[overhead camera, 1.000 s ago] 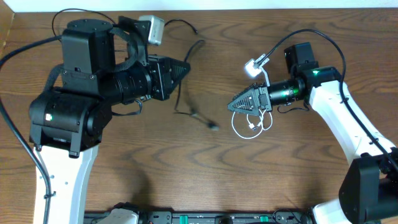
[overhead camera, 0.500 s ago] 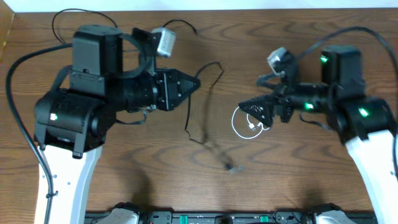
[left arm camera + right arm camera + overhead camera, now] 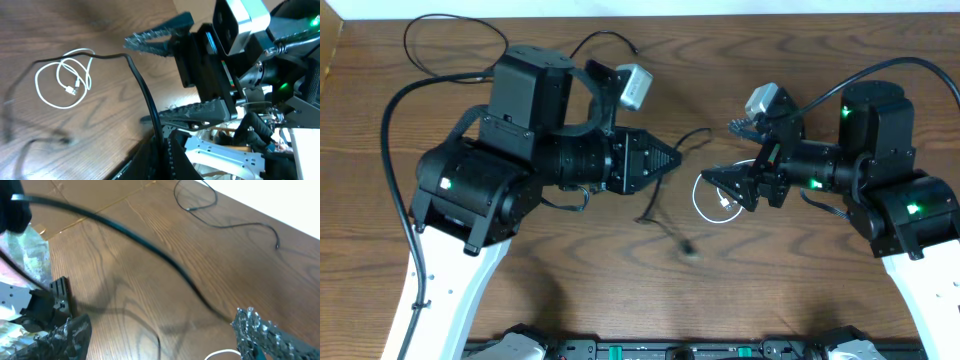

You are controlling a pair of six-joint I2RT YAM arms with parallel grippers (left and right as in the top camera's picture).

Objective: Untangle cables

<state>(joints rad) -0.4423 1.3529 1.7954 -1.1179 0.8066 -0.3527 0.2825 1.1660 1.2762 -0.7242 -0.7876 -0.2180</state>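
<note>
My left gripper is shut on a black cable, which hangs from its tip in the air above the table and ends in a blurred plug. In the left wrist view the cable runs up out of the jaws. A coiled white cable lies on the table, also in the left wrist view. My right gripper is open and empty high above that coil, its fingers wide apart. A second thin black cable lies near the far edge.
The wooden table carries only the cables. The second black cable loops at the back left behind my left arm. The two grippers face each other closely near the table's middle. Thick arm cords trail at both sides.
My left gripper has moved right with the black cable, swinging its loose end right and toward the front. My right arm has lifted and shifted, its open gripper staying high above the white coil.
</note>
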